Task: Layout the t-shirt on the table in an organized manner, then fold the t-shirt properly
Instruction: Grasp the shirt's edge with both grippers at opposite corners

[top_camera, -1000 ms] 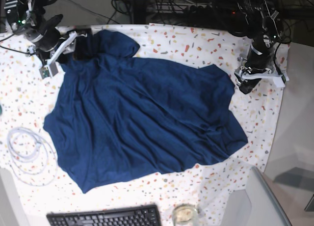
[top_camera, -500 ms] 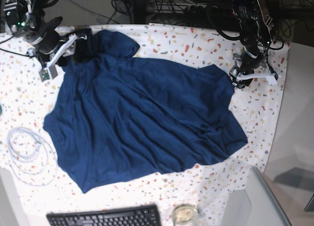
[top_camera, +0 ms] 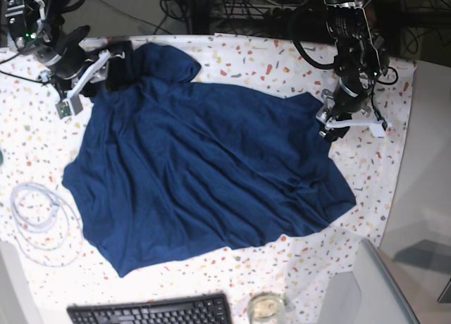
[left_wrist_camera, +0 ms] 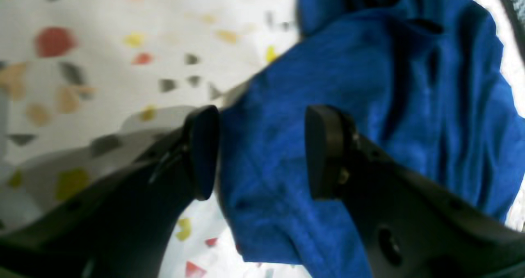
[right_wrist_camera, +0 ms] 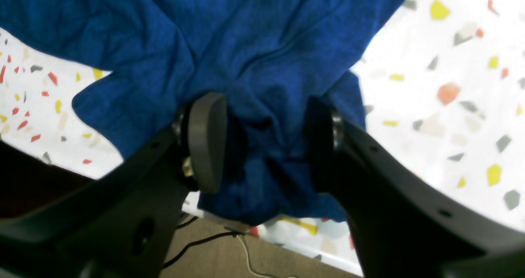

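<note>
The dark navy t-shirt [top_camera: 204,169] lies spread and wrinkled over the speckled table [top_camera: 282,56]. My left gripper [top_camera: 325,127] stands at the shirt's right edge. In the left wrist view my left gripper [left_wrist_camera: 262,151] is open, with the t-shirt [left_wrist_camera: 328,64] hem lying between its two pads and one pad over bare table [left_wrist_camera: 102,44]. My right gripper [top_camera: 113,67] is at the shirt's far-left corner. In the right wrist view my right gripper [right_wrist_camera: 264,138] is open astride a bunched fold of the t-shirt [right_wrist_camera: 246,32], close to the table's edge.
A white cable coil [top_camera: 35,211] lies at the left of the table. A black keyboard [top_camera: 148,313] and a small glass [top_camera: 266,308] sit at the front edge. A grey chair back [top_camera: 373,289] stands at the front right. Cables and gear crowd the back.
My left arm has moved a little inward and down at the shirt's right edge. The right arm has only shifted slightly. The shirt lies as before.
</note>
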